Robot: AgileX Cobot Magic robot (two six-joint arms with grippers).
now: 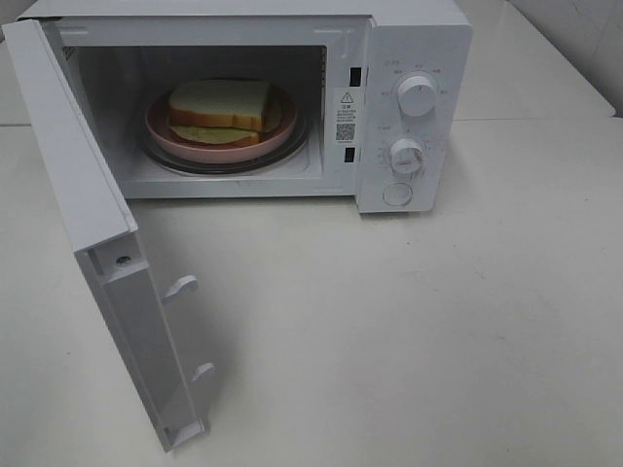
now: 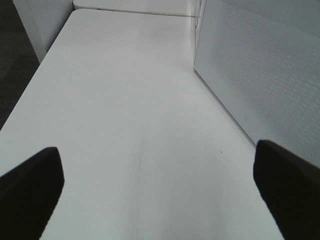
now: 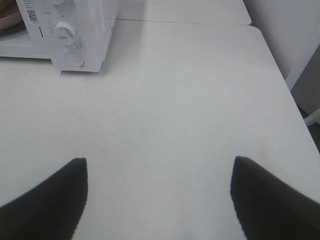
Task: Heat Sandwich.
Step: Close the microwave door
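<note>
The sandwich [image 1: 222,107], two white bread slices with green filling, lies on a round pink plate [image 1: 282,131] inside the white microwave [image 1: 409,39] at the back of the table. The microwave door [image 1: 88,224] stands swung wide open toward the front left. Neither arm shows in the exterior high view. My left gripper [image 2: 157,187] is open over bare table, with the outer face of the door [image 2: 265,75] beside it. My right gripper [image 3: 159,195] is open with nothing between its fingers, and the microwave's control panel [image 3: 70,40] lies well ahead of it.
The control panel carries two knobs [image 1: 417,95] and a round button [image 1: 397,195]. The white table [image 1: 409,341] stretches in front of the microwave. A table edge with dark floor beyond [image 2: 15,75] shows in the left wrist view. A seam [image 1: 535,119] divides the tabletops.
</note>
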